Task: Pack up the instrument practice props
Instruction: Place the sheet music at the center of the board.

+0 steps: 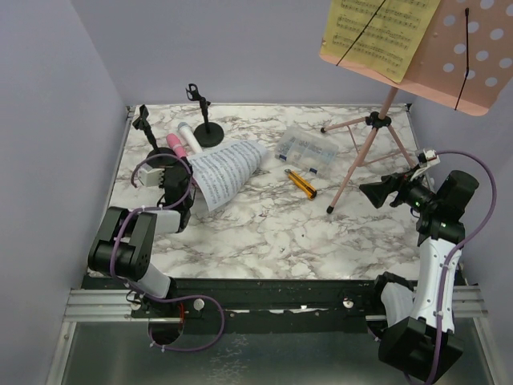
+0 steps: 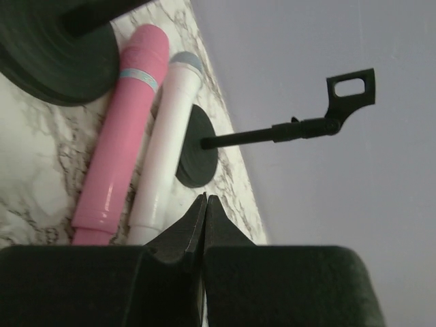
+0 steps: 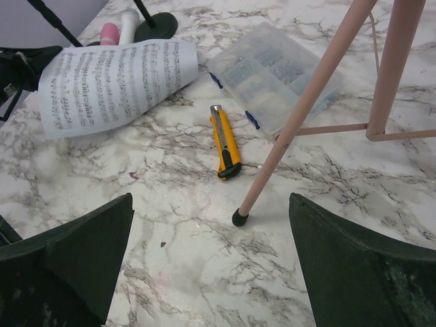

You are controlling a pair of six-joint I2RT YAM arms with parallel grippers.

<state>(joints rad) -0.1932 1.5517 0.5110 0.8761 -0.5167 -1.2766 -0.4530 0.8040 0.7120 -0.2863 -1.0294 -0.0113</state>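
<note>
A pink microphone and a white microphone lie side by side at the table's back left. My left gripper is shut on a sheet-music page's edge, just short of the white microphone's end; it also shows in the top view. One black mic holder stands by the wall, another right of the microphones. The white sheet-music page is held up beside them. The pink music rack stands on its tripod and carries a yellow page. My right gripper is open, in the air beside the tripod.
A clear compartment box and a yellow-and-black utility knife lie mid-table, left of the tripod legs. Walls close in the table on the left, back and right. The rack's top overhangs the back right corner.
</note>
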